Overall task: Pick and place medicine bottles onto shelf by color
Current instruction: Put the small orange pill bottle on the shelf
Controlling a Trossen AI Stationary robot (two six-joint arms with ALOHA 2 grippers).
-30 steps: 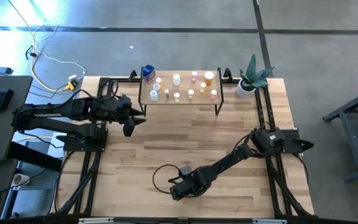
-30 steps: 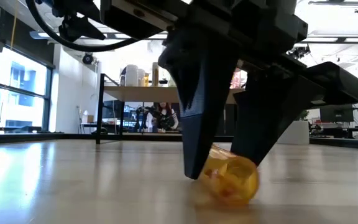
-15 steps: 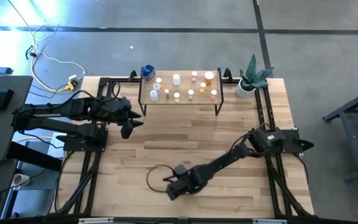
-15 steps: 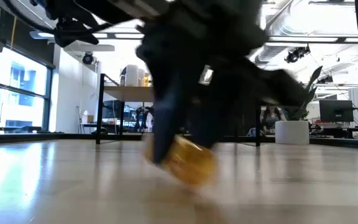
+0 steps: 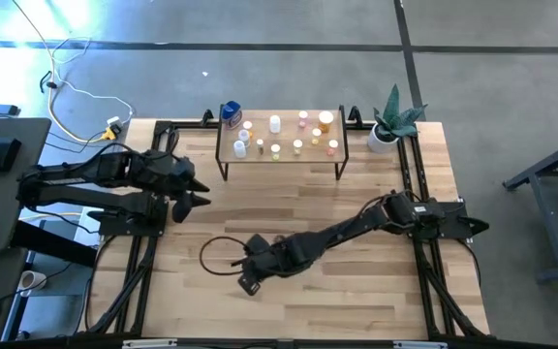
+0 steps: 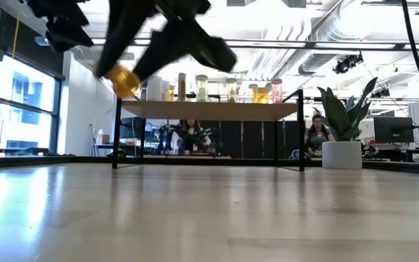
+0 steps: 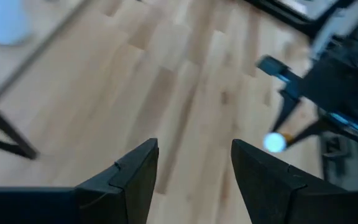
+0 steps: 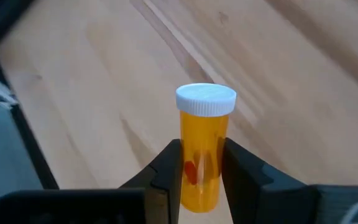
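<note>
An orange bottle (image 8: 204, 149) with a white cap (image 8: 206, 99) is in my right gripper (image 8: 202, 163), which is shut on it. The low view shows that bottle (image 6: 123, 80) up in the air. In the high view my right gripper (image 5: 249, 281) is over the near middle of the table. The shelf (image 5: 279, 158) stands on its black legs at the far middle, with several small white, pink and orange bottles (image 5: 298, 136) and a larger blue-topped one (image 5: 231, 113) standing on it. My left gripper (image 7: 194, 165) hangs open over the table's left part (image 5: 187, 201), with nothing between its fingers. My right gripper pinches the orange bottle's body (image 8: 202, 177) between its two fingers, on the half away from the cap. The capped end sticks out past the fingertips. The fingers slant down from above. The bottle is lifted clear of the table.
A potted green plant (image 5: 391, 121) stands at the far right corner beside the shelf. A loop of black cable (image 5: 216, 254) lies near my right gripper. Black frame rails (image 5: 139, 257) run along both side edges. Bare wood lies between the shelf and the arms.
The orange bottle lay on its side on the table between my right gripper's fingers. It is now lifted clear. My right gripper has risen with it, gone toward the table's left edge and rolled. My left gripper has drawn back a little toward the left edge.
</note>
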